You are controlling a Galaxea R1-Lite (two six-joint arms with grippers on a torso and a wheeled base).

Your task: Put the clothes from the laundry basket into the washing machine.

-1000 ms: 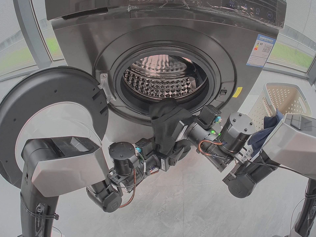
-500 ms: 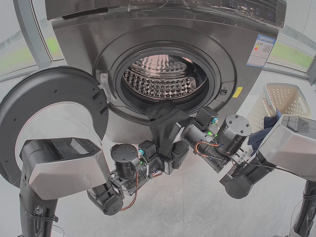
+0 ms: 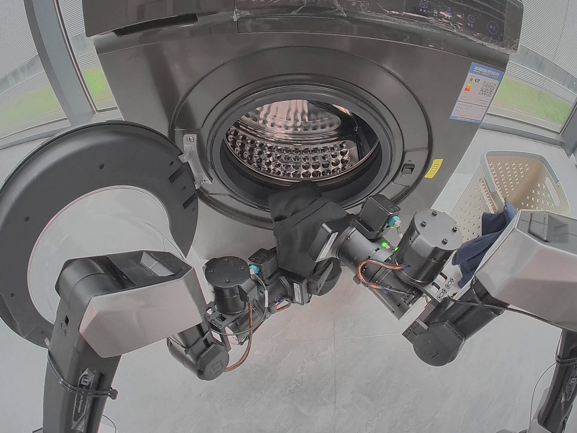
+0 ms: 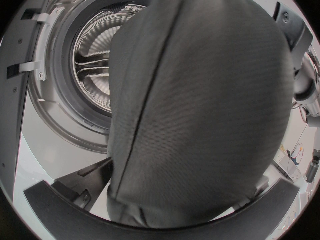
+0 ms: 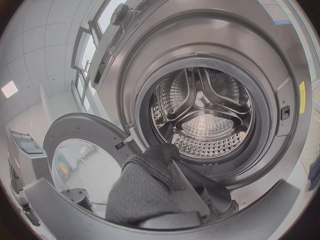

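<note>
Washing machine [image 3: 300,61] stands dead ahead. Its door [image 3: 90,199] is swung fully open to the robot's left, and the drum [image 3: 294,145] is bare metal with no clothes seen inside.

Left gripper [image 3: 312,281] sits low in front of the machine, just under the hanging end of a black garment [image 3: 297,224]. The cloth partly covers it, but it is open and holds nothing.

The black garment hangs bunched just outside the opening. Its top fold is at the lower lip of the door ring, touching or nearly so, and none of it is in the drum yet. In the left wrist view it shows a fine knit and one long seam. It is judged light, soft and limp, not slippery and not fragile. It will sag and trail from whatever point holds it. The best hold is a thick fold or the seam near the top of the bunch, so less cloth dangles to catch on the rubber rim.

Right gripper [image 3: 321,236] is buried in the same bunch from the right side. The garment is draped over it, and it grips the cloth.

Laundry basket [image 3: 523,181] stands on the floor at the far right, beside the machine. A blue garment [image 3: 487,236] hangs over its near edge. It looks equally soft and is probably next.
</note>
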